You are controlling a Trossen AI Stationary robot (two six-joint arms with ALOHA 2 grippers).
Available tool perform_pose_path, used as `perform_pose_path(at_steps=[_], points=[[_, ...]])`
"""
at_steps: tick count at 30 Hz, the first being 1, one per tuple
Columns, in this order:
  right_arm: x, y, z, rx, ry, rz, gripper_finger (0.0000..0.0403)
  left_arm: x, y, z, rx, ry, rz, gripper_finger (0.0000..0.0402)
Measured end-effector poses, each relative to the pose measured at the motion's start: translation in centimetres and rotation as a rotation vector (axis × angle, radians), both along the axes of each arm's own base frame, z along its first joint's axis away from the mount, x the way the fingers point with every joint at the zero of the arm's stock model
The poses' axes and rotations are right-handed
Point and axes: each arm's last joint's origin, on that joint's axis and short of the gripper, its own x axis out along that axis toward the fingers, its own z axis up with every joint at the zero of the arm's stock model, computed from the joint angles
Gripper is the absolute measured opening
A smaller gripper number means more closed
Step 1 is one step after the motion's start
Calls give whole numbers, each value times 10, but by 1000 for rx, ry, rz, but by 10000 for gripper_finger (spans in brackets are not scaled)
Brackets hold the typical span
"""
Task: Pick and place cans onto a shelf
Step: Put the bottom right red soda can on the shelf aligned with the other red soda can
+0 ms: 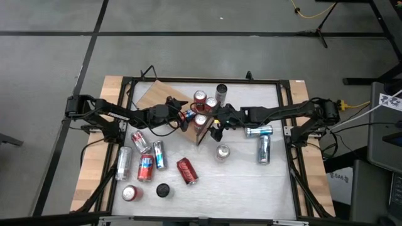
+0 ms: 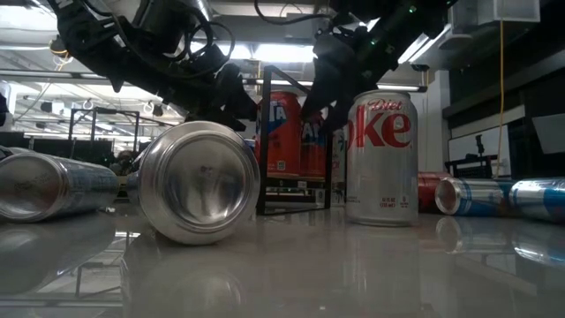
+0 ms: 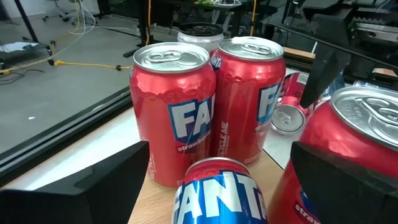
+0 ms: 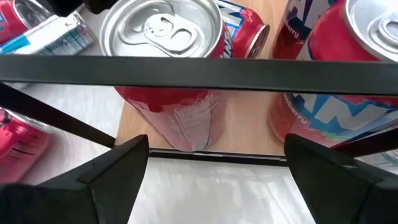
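Note:
The shelf [image 1: 164, 99] is a light-brown board with a black frame [image 4: 199, 68] at one end. Three red cans stand on it [image 1: 200, 97], [image 1: 211, 103], [image 1: 201, 120]. A fourth red can [image 3: 217, 190] lies on the board between the fingers of my open left gripper [image 3: 219, 149], which reaches in from the table's left. The fingers stand apart from that can on either side. My open right gripper [image 4: 216, 142] hovers just outside the frame, on the table's right, tilted down and facing the standing cans, with nothing between its fingers.
A tall silver can [image 1: 221, 93] stands behind the shelf and a Diet Coke can [image 1: 223, 152] in front of it. Several cans lie at the front left [image 1: 146, 166], and two silver ones lie on the right [image 1: 259, 131], [image 1: 264, 149]. A black-topped can stands near the front.

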Motion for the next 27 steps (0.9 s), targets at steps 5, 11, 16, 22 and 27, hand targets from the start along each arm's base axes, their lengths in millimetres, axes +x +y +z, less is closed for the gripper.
perform_pose_path(at_steps=[5,11,16,22,27], points=[[1,1,1,32,-22,4,367,0,0,0,0,1,1,387],[4,0,2,16,-52,-11,367,0,-1,0,0,1,-2,387],[3,-2,2,-10,-45,-90,367,0,-2,-1,-1,7,-6,387],[2,-2,1,-9,-38,-111,367,1,-7,-1,2,18,-9,387],[1,-3,0,-8,-34,-139,367,1,-11,-2,7,23,-3,387]])
